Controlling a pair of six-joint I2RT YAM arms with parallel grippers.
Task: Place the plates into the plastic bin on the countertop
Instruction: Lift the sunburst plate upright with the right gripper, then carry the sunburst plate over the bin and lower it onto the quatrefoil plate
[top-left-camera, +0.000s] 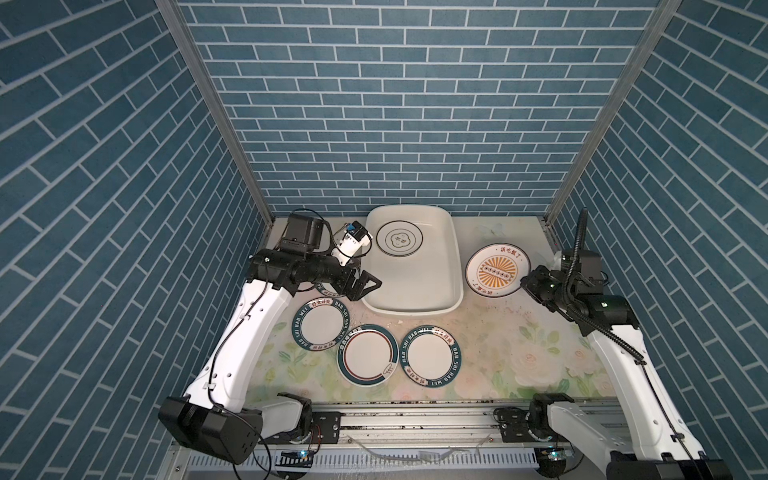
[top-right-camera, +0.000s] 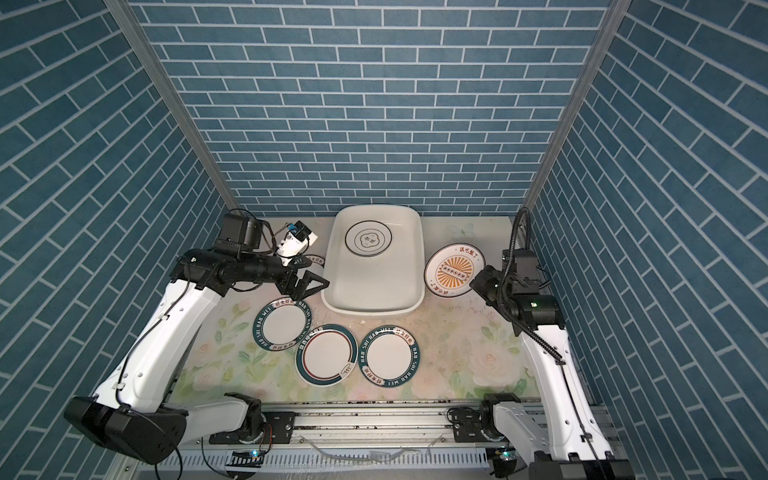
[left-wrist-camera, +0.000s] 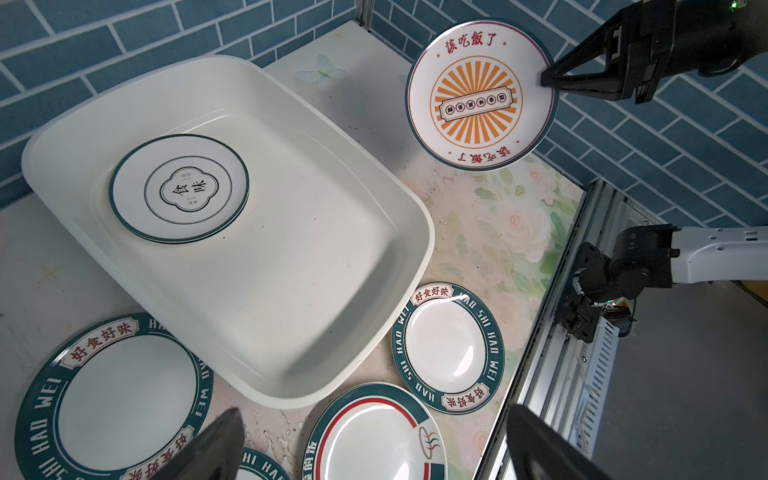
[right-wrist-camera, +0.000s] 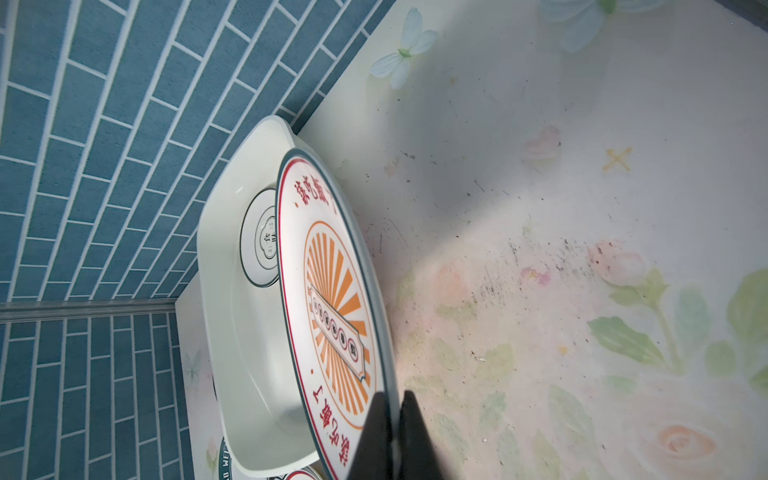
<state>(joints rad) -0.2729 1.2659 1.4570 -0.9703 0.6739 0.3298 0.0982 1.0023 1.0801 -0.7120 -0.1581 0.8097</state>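
Note:
The white plastic bin (top-left-camera: 415, 286) (top-right-camera: 374, 286) (left-wrist-camera: 291, 270) stands at the back of the countertop (top-left-camera: 519, 340), with one plate (top-left-camera: 400, 238) (left-wrist-camera: 178, 189) lying flat in its far end. My right gripper (top-left-camera: 524, 282) (left-wrist-camera: 546, 79) (right-wrist-camera: 392, 411) is shut on the rim of a sunburst plate (top-left-camera: 496, 271) (top-right-camera: 454, 270) (left-wrist-camera: 478, 97) (right-wrist-camera: 332, 316), tilted above the countertop right of the bin. My left gripper (top-left-camera: 370, 286) (top-right-camera: 318, 284) (left-wrist-camera: 374, 415) hangs open and empty at the bin's near left corner. Two lettered plates (top-left-camera: 320, 326) (top-left-camera: 430, 355) and a ringed plate (top-left-camera: 368, 360) lie in front. Another lettered plate (top-right-camera: 309, 261) is mostly hidden under my left arm.
Blue brick walls close in the back and both sides. A metal rail (top-left-camera: 415, 415) runs along the front edge with both arm bases on it. My small white left wrist camera with cables (top-left-camera: 353, 245) is left of the bin.

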